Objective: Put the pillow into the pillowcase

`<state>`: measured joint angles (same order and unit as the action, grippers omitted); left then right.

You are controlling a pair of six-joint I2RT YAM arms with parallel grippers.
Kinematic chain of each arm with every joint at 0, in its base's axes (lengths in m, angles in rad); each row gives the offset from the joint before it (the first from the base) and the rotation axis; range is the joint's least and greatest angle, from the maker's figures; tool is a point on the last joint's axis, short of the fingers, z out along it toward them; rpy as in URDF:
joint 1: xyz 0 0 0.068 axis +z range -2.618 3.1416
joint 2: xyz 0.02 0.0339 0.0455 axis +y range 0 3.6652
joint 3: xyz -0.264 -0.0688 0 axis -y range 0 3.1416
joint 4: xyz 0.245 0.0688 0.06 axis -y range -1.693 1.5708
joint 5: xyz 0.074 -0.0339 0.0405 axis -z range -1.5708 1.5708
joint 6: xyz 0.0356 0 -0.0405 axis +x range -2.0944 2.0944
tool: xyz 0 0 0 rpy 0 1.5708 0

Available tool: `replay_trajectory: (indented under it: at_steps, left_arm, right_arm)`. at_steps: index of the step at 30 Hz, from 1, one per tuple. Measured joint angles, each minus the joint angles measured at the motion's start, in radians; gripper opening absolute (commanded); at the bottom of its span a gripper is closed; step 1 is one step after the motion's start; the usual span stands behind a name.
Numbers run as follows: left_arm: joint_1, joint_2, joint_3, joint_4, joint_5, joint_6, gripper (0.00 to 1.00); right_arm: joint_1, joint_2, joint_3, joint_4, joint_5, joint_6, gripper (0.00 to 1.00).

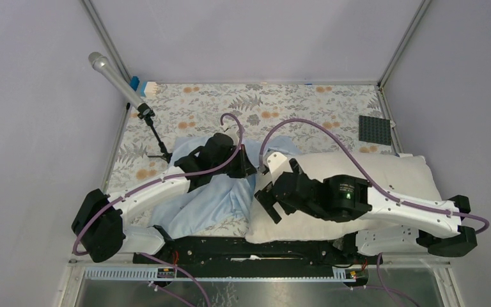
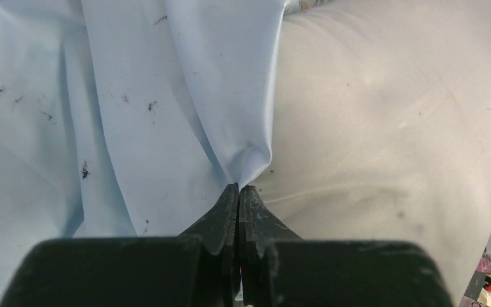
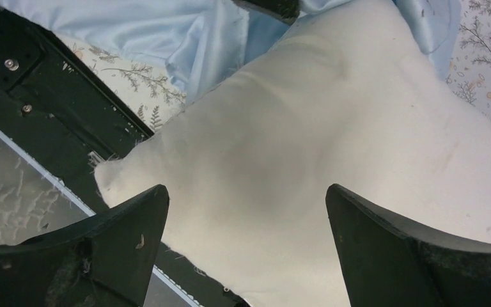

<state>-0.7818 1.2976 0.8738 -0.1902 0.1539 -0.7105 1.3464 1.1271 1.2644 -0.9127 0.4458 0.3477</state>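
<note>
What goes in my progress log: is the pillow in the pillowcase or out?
Out: almost all the pillow shows bare; the pillowcase lies bunched at its left end.

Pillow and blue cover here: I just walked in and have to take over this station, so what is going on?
A robot is putting the pillow into the pillowcase. Its left hand is shut on a pinched fold of the pillowcase, right beside the pillow. Its right hand is open above the pillow's near corner, holding nothing. Most of the pillow shows bare, outside the pillowcase.
</note>
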Motion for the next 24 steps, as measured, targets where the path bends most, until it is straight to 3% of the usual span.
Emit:
replay_trajectory:
  at_steps: [8,15,16,19,20,24]
  left_arm:
    - [0.015,-0.008,0.0,-0.005,0.0,0.003,0.0]
    - [0.028,-0.02,0.0,-0.011,0.001,0.003,0.0]
    - [0.028,-0.02,0.0,-0.013,0.001,0.003,0.0]
    - [0.029,-0.021,0.0,-0.024,0.003,0.002,0.0]
    - [0.029,-0.022,0.0,-0.027,0.005,0.001,0.0]
    - [0.029,-0.041,-0.001,-0.041,0.014,-0.004,0.0]
  right_arm:
    - [0.169,0.059,-0.021,-0.01,0.08,0.032,1.0]
    - [0.248,0.169,-0.151,0.058,0.13,0.053,0.95]
    - [0.249,0.187,-0.169,0.07,0.143,0.059,0.8]
    - [0.214,0.232,-0.204,0.099,0.155,0.074,0.11]
    - [0.179,0.235,-0.221,0.117,0.15,0.081,0.01]
    - [-0.024,0.14,-0.286,0.202,0.072,0.084,0.0]
